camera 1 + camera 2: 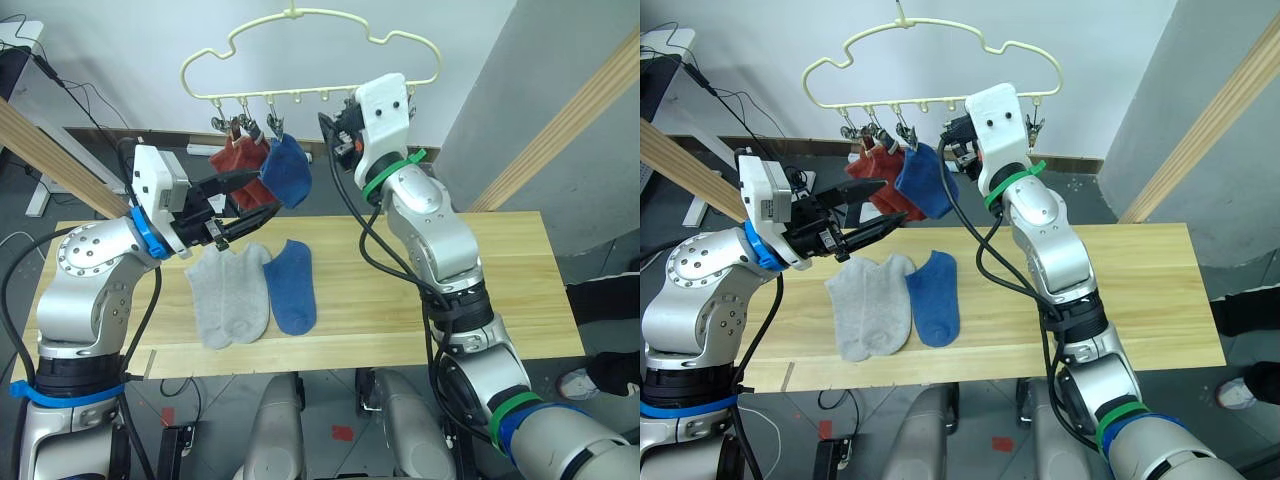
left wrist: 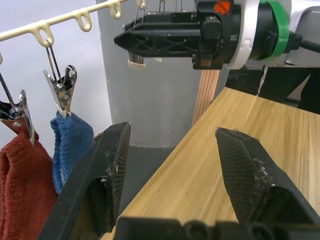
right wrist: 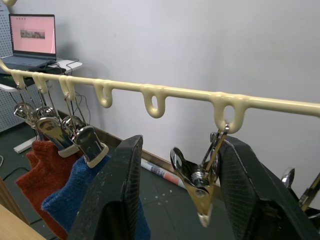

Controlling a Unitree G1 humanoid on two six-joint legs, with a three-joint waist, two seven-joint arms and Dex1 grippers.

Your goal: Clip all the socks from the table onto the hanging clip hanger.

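A pale grey wall backs the scene, with dark flooring below it and slanted wooden beams [image 1: 590, 110] crossing at both sides; a laptop [image 3: 32, 42] with a lit screen sits on a small desk at the far left. The light plank tabletop [image 1: 500, 290] runs wide across the middle, its grain plain to see, bare over its whole right half.

On the tabletop, at about 9 o'clock from its centre, lie two light grey socks [image 1: 230, 295] overlapping each other, and touching them on the 3 o'clock side a blue sock [image 1: 292, 285], all flat.

Above, at 12 o'clock, hangs the pale yellow clip hanger [image 1: 310, 60] with its row of metal clips. Two rust red socks [image 1: 240, 170] hang from the clips at its left end, and a second blue sock [image 1: 288, 172] hangs from the next clip beside them.

The left gripper [image 1: 245, 205] is held just below the hanging socks, its fingers apart and empty. The right gripper [image 3: 175, 200] is raised to the hanger's bottom bar, its fingers apart on either side of a free clip [image 3: 197, 185], not pressing it.
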